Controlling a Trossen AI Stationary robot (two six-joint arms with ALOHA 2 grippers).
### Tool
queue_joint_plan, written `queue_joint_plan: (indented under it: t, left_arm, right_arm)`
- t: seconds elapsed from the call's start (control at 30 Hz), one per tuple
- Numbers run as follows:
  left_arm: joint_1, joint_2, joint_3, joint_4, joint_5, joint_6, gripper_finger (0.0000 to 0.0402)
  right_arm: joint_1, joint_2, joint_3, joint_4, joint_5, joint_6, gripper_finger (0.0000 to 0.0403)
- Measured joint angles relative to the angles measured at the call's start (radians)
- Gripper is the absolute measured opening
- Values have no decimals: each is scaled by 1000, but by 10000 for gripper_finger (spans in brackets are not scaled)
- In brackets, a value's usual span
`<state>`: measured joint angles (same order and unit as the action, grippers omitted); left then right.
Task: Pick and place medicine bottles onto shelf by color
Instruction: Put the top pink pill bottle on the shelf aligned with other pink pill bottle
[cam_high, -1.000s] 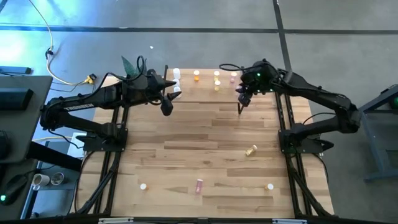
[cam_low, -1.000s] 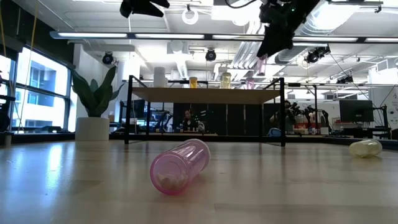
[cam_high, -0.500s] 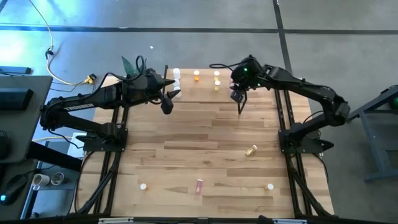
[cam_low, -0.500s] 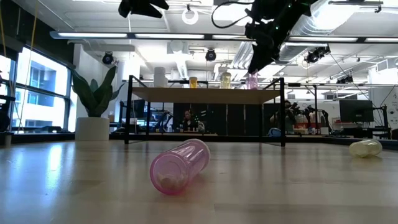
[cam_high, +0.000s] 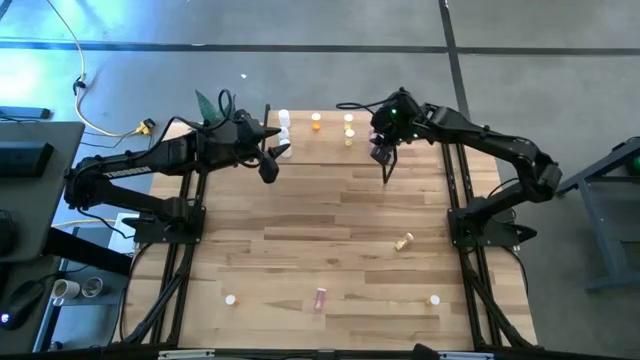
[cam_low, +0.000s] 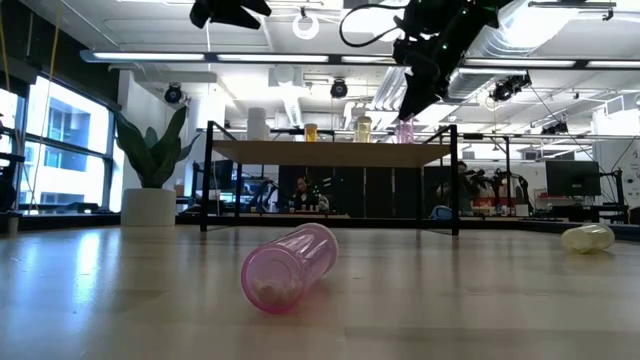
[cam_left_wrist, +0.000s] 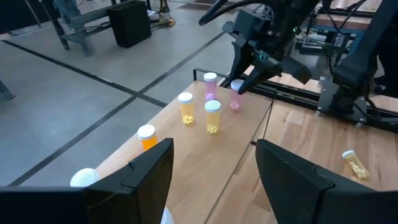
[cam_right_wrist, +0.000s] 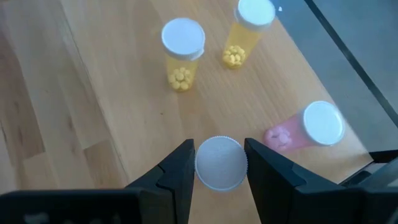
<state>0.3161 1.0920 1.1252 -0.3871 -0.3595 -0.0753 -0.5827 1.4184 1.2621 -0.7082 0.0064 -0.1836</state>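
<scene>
Over the shelf's right end: right gripper (cam_high: 384, 158) hangs with fingers pointing down, arm reaching in from the bench's right side.
Right gripper state: closed on a white-capped bottle (cam_right_wrist: 220, 163), cap showing between its two fingers (cam_right_wrist: 176, 168); in the left wrist view this bottle (cam_left_wrist: 237, 95) is pink.
Left gripper (cam_high: 270, 165): raised beside the shelf's left end, arm stretched from the left; fingers (cam_left_wrist: 148, 174) spread apart, holding nothing.
Shelf (cam_low: 330, 152): light board on black legs at the bench's far edge.
On the shelf, left wrist view: two yellow bottles (cam_left_wrist: 212, 116), one orange (cam_left_wrist: 147, 136), one other pink (cam_left_wrist: 210, 85), all upright; two white caps (cam_left_wrist: 84, 178) at the near edge.
On the bench (cam_high: 330, 230): pink bottle (cam_low: 289, 265) lying on its side; yellow bottle (cam_high: 403, 241) lying on its side; two white-capped bottles (cam_high: 231, 298) standing near the front, colour not clear.
</scene>
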Motion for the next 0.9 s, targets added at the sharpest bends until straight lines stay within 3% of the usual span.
queue_joint_plan:
  t: [0.9]
  left_arm:
    - [0,0,0,-13,0,19,216]
  right_arm:
    - [0,1,0,-5,27,-79,123]
